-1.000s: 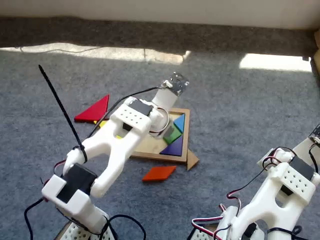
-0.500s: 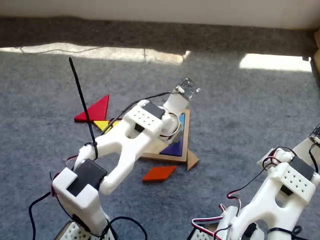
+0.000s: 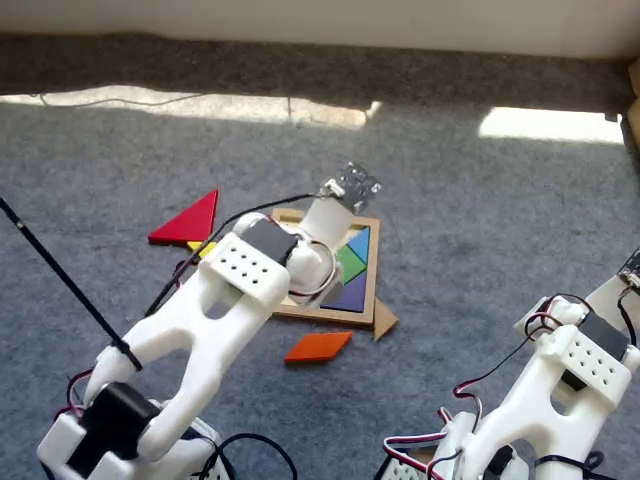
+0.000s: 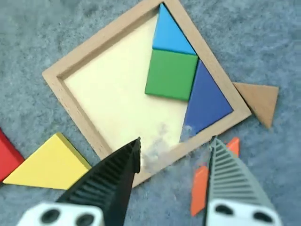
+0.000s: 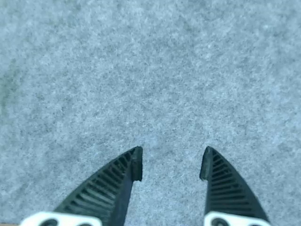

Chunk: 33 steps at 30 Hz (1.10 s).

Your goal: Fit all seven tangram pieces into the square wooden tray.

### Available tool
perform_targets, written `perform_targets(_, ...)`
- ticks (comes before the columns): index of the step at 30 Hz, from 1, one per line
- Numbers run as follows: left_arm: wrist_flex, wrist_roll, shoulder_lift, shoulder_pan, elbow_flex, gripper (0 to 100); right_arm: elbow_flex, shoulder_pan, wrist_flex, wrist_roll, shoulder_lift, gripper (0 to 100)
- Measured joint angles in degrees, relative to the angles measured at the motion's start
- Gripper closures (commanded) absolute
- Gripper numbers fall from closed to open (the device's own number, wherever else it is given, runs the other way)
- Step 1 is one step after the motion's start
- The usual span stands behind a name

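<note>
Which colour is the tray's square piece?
The square piece is green, clearest in left wrist view.

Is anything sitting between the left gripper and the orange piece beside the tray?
Nothing visible. The left gripper, jaws open, hangs over the tray's edge; the orange piece lies on carpet just outside it.

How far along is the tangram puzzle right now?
Done: the light blue triangle, green square and dark blue triangle sit in the tray. In hand: nothing; the left hand hovers open over the tray's edge. Left: the yellow triangle, red triangle, orange parallelogram and tan triangle lie on the carpet outside.
</note>
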Motion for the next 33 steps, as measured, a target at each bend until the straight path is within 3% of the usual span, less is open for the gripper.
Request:
perform_targets(9, -1.85, -13.89, -1.67, 5.54, 12.84, 77, 0.0, -0.18, 0.0, 0.0, 0.0, 79.3)
perform_targets(19, -9.14, -14.68, -1.67, 8.35, 18.02, 77, 0.0, -0.18, 0.0, 0.0, 0.0, 79.3)
perform_targets(33, -7.03, -14.68, -2.55, 9.67, 18.46, 77, 0.0, -0.18, 0.0, 0.0, 0.0, 79.3)
